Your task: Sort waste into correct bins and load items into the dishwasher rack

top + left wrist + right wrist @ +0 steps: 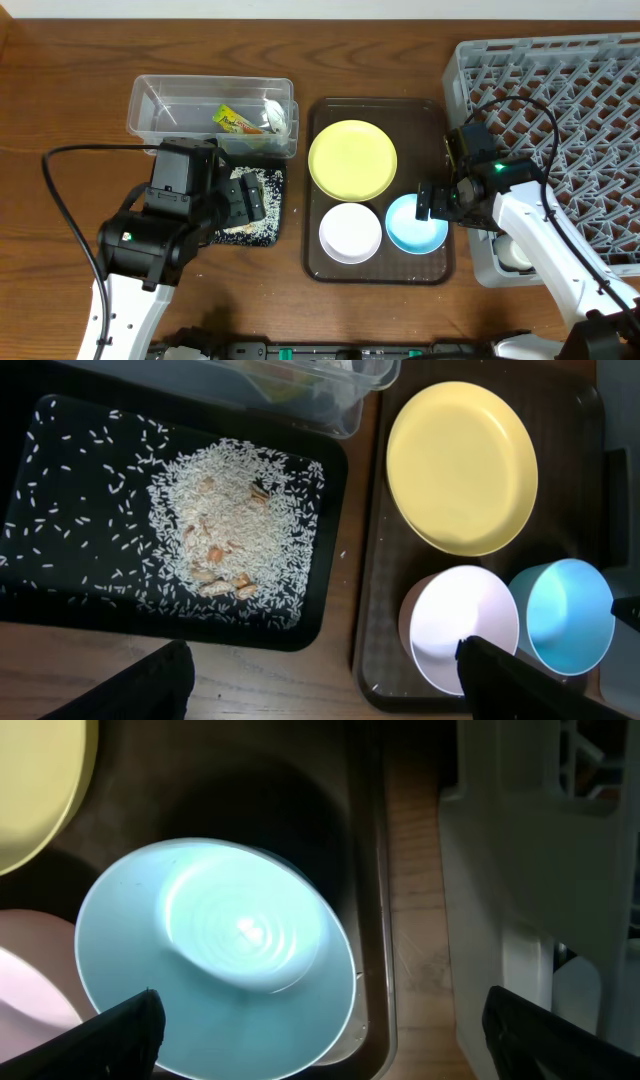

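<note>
The yellow plate (pixel 352 160), white bowl (pixel 350 232) and light blue bowl (pixel 410 228) sit on a brown serving tray (pixel 375 272). My right gripper (pixel 437 200) is open and empty, hovering over the blue bowl's (pixel 210 940) right rim; the right wrist view shows its fingers (pixel 320 1040) spread wide. My left gripper (pixel 245 198) is open and empty above the black tray (pixel 270 232), which holds rice scraps (pixel 230 510). Its fingers (pixel 325 685) are well away from the white bowl (pixel 455 625). The clear tub (pixel 150 115) holds the snack wrapper (pixel 235 122) and white paper (pixel 275 117). The grey rack (pixel 560 100) stands at the right.
A whitish object (pixel 515 252) sits in the rack's front left corner, close to my right arm. A narrow strip of wooden table (pixel 415 920) separates the brown tray from the rack. The tub and black tray lie one behind the other, left of the brown tray.
</note>
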Motion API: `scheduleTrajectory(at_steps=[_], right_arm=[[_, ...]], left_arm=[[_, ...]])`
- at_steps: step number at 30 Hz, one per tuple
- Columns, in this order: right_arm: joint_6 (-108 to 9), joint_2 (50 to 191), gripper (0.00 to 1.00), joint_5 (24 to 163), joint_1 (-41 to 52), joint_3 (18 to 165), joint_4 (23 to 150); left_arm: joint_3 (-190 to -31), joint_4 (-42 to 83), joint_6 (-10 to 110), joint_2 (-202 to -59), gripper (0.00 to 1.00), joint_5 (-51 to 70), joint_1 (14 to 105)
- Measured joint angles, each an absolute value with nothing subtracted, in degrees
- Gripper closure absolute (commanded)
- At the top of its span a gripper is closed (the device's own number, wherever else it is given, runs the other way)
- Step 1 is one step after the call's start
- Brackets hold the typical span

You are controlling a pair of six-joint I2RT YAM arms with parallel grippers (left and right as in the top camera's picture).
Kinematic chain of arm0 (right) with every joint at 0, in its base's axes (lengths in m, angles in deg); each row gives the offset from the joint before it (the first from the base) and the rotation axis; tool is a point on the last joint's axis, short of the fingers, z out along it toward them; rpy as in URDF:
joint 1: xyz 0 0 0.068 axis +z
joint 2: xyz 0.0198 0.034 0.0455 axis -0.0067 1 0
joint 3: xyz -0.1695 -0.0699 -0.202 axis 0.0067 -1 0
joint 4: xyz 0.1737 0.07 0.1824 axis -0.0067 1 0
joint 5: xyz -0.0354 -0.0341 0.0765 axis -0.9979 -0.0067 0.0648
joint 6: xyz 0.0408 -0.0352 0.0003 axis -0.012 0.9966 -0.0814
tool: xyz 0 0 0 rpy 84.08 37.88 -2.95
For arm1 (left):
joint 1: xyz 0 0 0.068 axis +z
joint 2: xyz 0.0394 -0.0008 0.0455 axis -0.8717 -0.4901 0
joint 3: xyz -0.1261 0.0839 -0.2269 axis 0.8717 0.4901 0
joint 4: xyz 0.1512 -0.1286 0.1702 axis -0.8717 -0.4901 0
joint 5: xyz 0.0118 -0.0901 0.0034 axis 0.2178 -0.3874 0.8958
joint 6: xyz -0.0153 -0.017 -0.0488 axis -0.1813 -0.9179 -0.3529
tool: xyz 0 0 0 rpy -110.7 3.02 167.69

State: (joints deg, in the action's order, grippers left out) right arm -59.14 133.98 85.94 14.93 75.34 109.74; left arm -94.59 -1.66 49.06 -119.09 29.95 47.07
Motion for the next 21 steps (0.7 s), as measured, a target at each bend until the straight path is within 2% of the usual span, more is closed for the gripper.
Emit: scheduleTrajectory(at_steps=[6, 21], right_arm=[[-59.14, 134.0, 0.01, 85.96, 14.93, 75.34, 109.76], [-59.14, 134.0, 0.01, 85.96, 14.93, 75.34, 109.54]], left_arm=[[-94.59, -1.66, 49.06, -119.12, 0.09, 29.95, 47.07], [-94.59, -1.66, 49.06, -118.72, 0.07, 29.97, 47.07]])
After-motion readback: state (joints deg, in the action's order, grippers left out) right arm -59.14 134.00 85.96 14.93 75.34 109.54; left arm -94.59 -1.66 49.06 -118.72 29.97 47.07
